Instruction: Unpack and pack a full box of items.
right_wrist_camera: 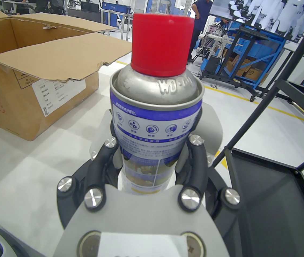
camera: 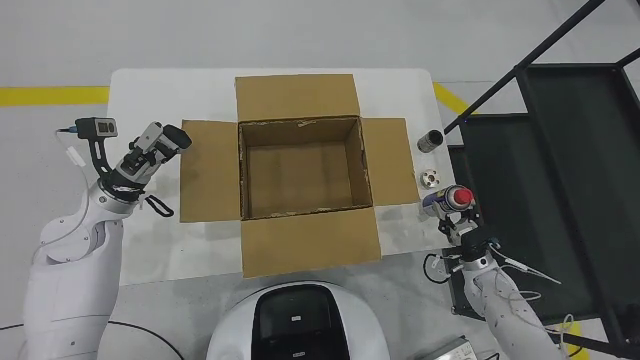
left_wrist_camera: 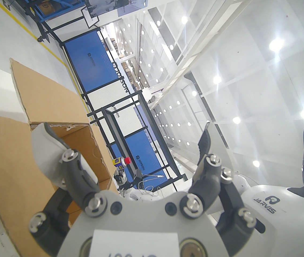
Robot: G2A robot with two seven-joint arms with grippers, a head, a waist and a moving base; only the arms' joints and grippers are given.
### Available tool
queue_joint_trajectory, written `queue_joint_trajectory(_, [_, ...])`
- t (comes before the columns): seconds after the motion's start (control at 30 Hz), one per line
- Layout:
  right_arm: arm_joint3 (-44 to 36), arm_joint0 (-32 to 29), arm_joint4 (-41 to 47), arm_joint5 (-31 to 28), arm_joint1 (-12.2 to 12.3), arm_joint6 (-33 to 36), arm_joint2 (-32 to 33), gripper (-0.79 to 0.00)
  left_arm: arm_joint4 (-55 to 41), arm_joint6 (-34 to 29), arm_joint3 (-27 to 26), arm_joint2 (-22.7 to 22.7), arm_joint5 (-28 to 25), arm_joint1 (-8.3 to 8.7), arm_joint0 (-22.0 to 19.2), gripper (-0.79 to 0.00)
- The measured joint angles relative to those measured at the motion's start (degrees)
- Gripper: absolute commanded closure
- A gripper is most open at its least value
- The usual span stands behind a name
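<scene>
The right gripper (right_wrist_camera: 157, 135) has its jaws closed round the lower body of the spray can (right_wrist_camera: 157, 102), one finger on each side, so the can sits directly between the fingers. The can's long axis stands about upright, and its red cap (right_wrist_camera: 161, 44) points up, away from the wrist. I cannot tell whether its base touches the table (camera: 170, 90). Gripper and can are at the table's right edge.

As I judge it, the coming move turns on where the box (camera: 300, 120) lies from this gripper. It is to the gripper's left and a little ahead, near but apart, with its right-hand flap folded out toward the gripper. Its mouth is open upward and its cardboard floor shows in the top view. If the can goes in, it would need to rise over that flap and wall and travel leftward, and held upright it would enter base first.

Just ahead of the gripper on the table are a small pale round item (camera: 431, 175) and, beyond it, a dark cylinder (camera: 430, 140). Both are apart from the can.

The left gripper (left_wrist_camera: 123, 132) is spread wide with nothing in it, across the box from the can, beside the left flap. The right arm is plainly the nearer one to the can and the two loose items.
</scene>
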Motion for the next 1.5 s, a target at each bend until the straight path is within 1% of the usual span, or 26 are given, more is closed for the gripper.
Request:
queue_joint_trajectory(0.3, [-0.1, 0.0, 0.0, 0.0, 0.0, 0.0, 0.0, 0.000, 0.0, 0.0, 0.0, 0.0, 0.0, 0.00, 0.0, -0.785])
queue_joint_trajectory(0.53, [-1.8, -0.3, 0.9, 1.1, -0.3, 5.1, -0.1, 0.000, 0.0, 0.0, 0.0, 0.0, 0.0, 0.00, 0.0, -0.785])
queue_joint_trajectory(0.67, [-0.7, 0.5, 1.5, 1.8, -0.7, 6.0, -0.8, 0.000, 0.0, 0.0, 0.0, 0.0, 0.0, 0.00, 0.0, -0.785])
queue_joint_trajectory(0.9, [1.8, 1.9, 1.7, 3.6, -1.3, 5.2, -1.9, 0.000, 0.0, 0.0, 0.0, 0.0, 0.0, 0.00, 0.0, -0.785])
queue_joint_trajectory(1.03, [3.7, 3.1, 2.3, 3.5, -1.8, 5.1, -2.5, 0.000, 0.0, 0.0, 0.0, 0.0, 0.0, 0.00, 0.0, -0.785])
queue_joint_trajectory(1.07, [4.2, 3.4, 2.5, 3.4, -1.9, 4.9, -2.6, -0.157, 0.0, 0.0, 0.0, 0.0, 0.0, 0.00, 0.0, -0.785])
queue_joint_trajectory(1.1, [4.6, 3.6, 2.6, 3.3, -1.9, 4.8, -2.7, -0.400, 0.0, 0.0, 0.0, 0.0, 0.0, 0.00, 0.0, -0.785])
queue_joint_trajectory(1.13, [5.0, 3.8, 2.7, 3.2, -2.0, 4.6, -2.8, -0.714, 0.0, 0.0, 0.0, 0.0, 0.0, 0.00, 0.0, -0.785])
queue_joint_trajectory(1.17, [5.4, 4.1, 2.8, 3.2, -2.1, 4.6, -3.0, -0.785, 0.0, 0.0, 0.0, 0.0, 0.0, 0.00, 0.0, -0.785])
queue_joint_trajectory(1.4, [7.6, 5.2, 3.8, 3.3, -2.6, 3.8, -3.4, -0.785, 0.0, 0.0, 0.0, 0.0, 0.0, 0.00, 0.0, -0.785])
queue_joint_trajectory(1.5, [7.9, 4.9, 4.0, 2.9, -2.6, 2.2, -3.3, -0.785, 0.0, 0.0, 0.0, 0.0, 0.0, 0.00, 0.0, -0.785])
